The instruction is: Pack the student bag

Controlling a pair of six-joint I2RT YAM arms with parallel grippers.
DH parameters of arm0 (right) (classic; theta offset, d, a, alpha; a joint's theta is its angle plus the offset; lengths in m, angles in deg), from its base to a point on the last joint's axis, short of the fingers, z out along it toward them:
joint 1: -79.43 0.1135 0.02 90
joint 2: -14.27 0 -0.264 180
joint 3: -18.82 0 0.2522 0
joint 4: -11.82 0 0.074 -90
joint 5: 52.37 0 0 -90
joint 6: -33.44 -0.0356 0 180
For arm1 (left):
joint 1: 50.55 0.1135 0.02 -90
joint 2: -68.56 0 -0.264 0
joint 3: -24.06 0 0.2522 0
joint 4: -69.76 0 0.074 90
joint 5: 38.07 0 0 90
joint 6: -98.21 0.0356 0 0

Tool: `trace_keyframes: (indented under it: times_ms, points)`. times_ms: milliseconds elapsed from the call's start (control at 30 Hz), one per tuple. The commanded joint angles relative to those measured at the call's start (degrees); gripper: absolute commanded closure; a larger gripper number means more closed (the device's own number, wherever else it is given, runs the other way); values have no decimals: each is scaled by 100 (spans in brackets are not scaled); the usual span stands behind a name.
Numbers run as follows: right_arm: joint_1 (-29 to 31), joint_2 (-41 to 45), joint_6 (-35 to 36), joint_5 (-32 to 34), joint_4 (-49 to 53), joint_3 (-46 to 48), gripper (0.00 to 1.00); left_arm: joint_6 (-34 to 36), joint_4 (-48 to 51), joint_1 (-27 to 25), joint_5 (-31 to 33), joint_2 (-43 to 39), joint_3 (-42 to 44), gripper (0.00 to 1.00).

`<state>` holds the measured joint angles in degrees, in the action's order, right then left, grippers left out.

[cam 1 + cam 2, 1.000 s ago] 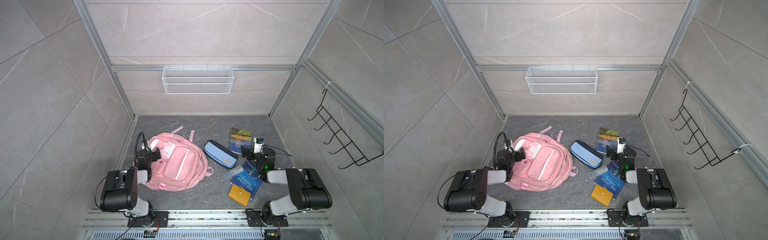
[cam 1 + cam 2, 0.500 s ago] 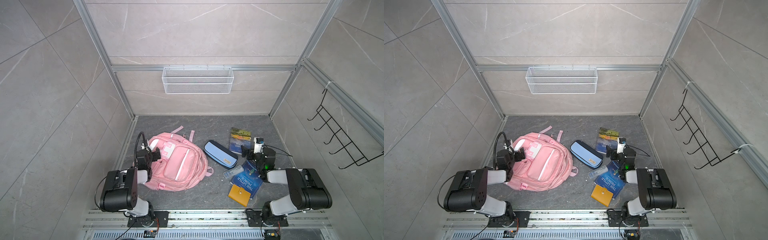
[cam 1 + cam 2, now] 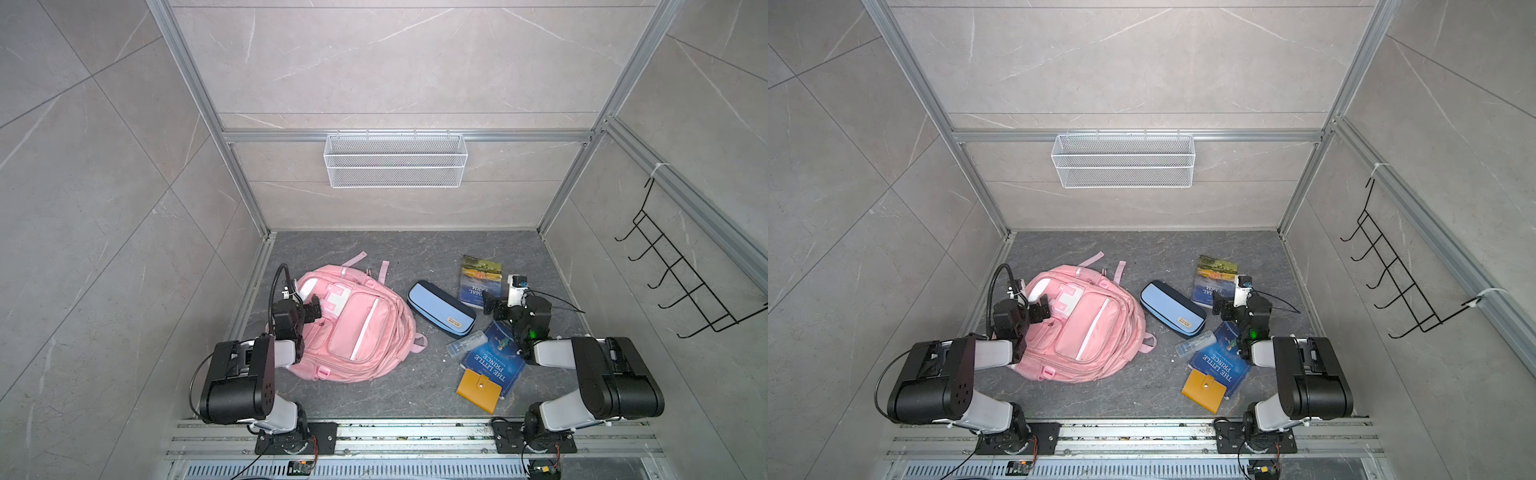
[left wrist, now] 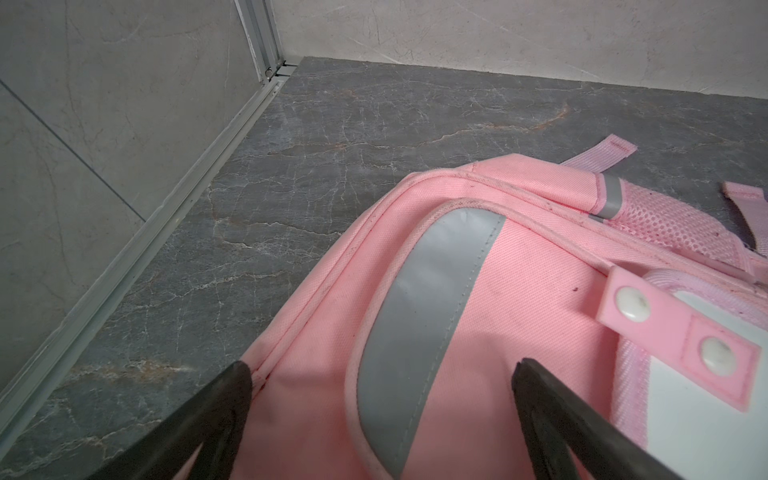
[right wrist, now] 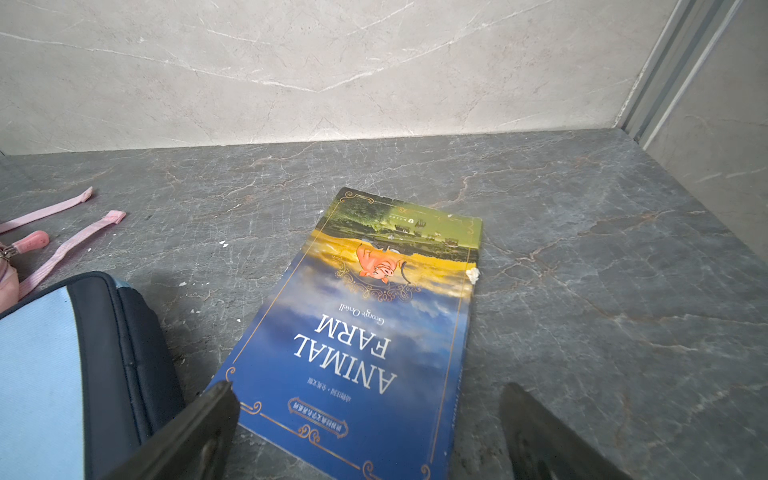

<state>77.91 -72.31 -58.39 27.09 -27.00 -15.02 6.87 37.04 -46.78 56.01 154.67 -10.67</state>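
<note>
Placement: the student bag (image 3: 357, 332) lies flat on the dark stone tabletop (image 3: 374, 253), front pockets upward. It is on the left side in both top views. Its pink straps (image 3: 361, 259) trail toward the back wall.

Left gripper (image 3: 312, 308): jaws spread wide, nothing between them. It sits low over the bag's far left corner, just beside the pale buckle flap (image 3: 334, 297). In the left wrist view the black fingertips (image 4: 216, 407) straddle a grey reflective strip (image 4: 428, 316). Contact with the fabric cannot be confirmed.

Right gripper (image 3: 492, 302): jaws spread wide, empty. It sits low at the near end of the Animal Farm book (image 3: 480, 277), which lies face up on the tabletop. In the right wrist view one finger is over the book's corner and the other is over bare stone.

Remaining items:
- A light-blue and navy pencil case (image 3: 440, 308) lies between the bag and that book, apart from both.
- A clear plastic box (image 3: 466, 343) lies just beside the pencil case's near end.
- A yellow snap wallet (image 3: 478, 390) overlaps the near corner of The Little Prince book (image 3: 494, 361).
- A white wire basket (image 3: 395, 160) hangs on the back wall.
- A black hook rack (image 3: 681, 282) hangs on the right wall.
</note>
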Motion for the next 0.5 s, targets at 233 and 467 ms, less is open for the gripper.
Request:
trace_keyframes:
  times_ms: [233,467]
  points:
    - [38,-49,65,9,-86,56,0,46,-122,-17,-104,-6,-12,0]
    - [36,-19,69,26,-95,81,0,48,-95,-24,-84,-38,-29,0]
